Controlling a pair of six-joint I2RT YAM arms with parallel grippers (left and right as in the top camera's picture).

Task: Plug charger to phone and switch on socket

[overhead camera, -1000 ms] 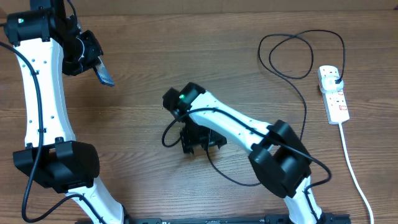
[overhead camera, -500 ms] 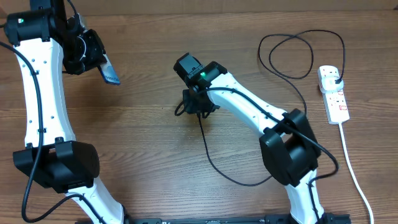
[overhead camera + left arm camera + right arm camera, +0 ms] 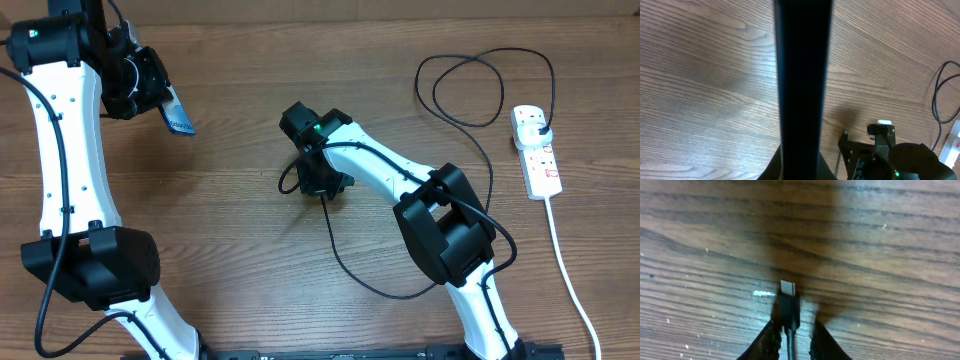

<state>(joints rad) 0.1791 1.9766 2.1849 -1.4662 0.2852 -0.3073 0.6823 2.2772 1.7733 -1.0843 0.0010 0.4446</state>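
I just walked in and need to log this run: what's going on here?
The left gripper holds the phone raised off the table at the far left. The right gripper is closing on the charger near its connector tip, mid-table. The two aren't joined yet. The charger's plug sits in the socket at the right, which neither arm is touching.

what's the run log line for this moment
left claw: black-edged blue-screen phone held raised | right claw: thin black charger cable being closed on just behind tip | white power strip: untouched
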